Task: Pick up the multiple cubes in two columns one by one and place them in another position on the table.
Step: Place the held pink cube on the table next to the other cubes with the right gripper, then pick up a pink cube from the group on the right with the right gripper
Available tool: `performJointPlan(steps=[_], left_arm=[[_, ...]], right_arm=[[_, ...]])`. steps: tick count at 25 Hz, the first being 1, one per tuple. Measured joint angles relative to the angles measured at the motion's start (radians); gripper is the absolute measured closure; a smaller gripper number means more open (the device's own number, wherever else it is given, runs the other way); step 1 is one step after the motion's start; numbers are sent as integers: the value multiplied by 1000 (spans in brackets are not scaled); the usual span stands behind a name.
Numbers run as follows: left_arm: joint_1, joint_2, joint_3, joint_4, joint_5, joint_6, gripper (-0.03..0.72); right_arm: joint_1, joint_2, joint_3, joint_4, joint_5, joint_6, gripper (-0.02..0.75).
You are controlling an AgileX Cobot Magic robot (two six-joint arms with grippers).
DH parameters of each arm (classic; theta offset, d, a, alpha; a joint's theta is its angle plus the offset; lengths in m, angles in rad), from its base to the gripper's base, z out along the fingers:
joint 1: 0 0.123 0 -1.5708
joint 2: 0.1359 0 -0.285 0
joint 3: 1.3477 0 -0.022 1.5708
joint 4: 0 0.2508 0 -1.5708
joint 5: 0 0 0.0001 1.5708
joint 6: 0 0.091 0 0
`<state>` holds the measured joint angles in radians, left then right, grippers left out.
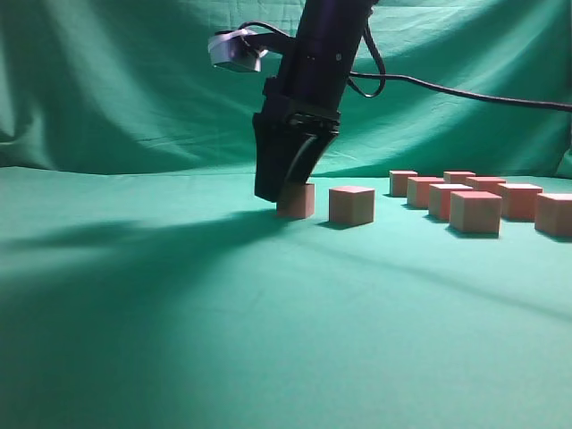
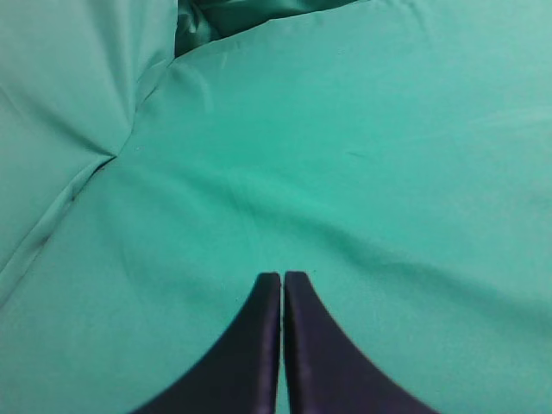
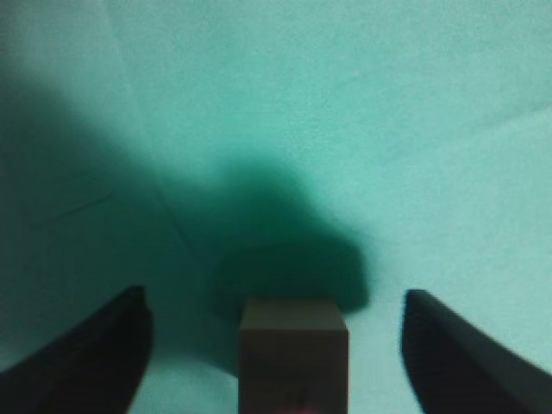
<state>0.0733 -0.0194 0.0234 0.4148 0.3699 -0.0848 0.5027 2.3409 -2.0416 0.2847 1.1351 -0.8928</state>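
Where right fingers (image 3: pixel 103 362) spread wide, cube (image 3: pixel 293 358) upright between, left fingers (image 2: pixel 267 345) closed

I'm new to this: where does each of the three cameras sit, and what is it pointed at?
Exterior: low at table height, looking across at the cubes and the right arm.
Left wrist: on the left arm, looking down at bare cloth; its shut gripper shows.
Right wrist: on the right arm, looking down past its open gripper at one cube.
Shared: that cube and gripper also show in the exterior view.
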Motion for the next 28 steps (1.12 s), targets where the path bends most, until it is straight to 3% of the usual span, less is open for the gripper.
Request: performJointPlan(steps=[2, 5, 6, 11, 13, 18, 23, 28], left_arm=[[0, 0, 0, 0, 0, 0, 688], [0, 0, 0, 0, 0, 0, 688], [0, 0, 0, 0, 0, 0, 688], [0, 0, 0, 0, 0, 0, 688], [0, 0, 0, 0, 0, 0, 688], [0, 0, 0, 0, 0, 0, 688], [0, 0, 0, 0, 0, 0, 688], [0, 0, 0, 0, 0, 0, 688]], right_arm=[[0, 0, 0, -3, 0, 27, 111], [0, -11, 0, -9, 7, 59, 119], [0, -22, -5, -13, 20, 72, 78], [0, -105, -94, -57, 96, 251, 93], [0, -170, -108, -88, 103, 384, 157], [0, -363, -104, -226, 114, 675, 194], [-39, -610, 50, -310, 119, 823, 194], [-151, -795, 350, -325, 123, 923, 194]])
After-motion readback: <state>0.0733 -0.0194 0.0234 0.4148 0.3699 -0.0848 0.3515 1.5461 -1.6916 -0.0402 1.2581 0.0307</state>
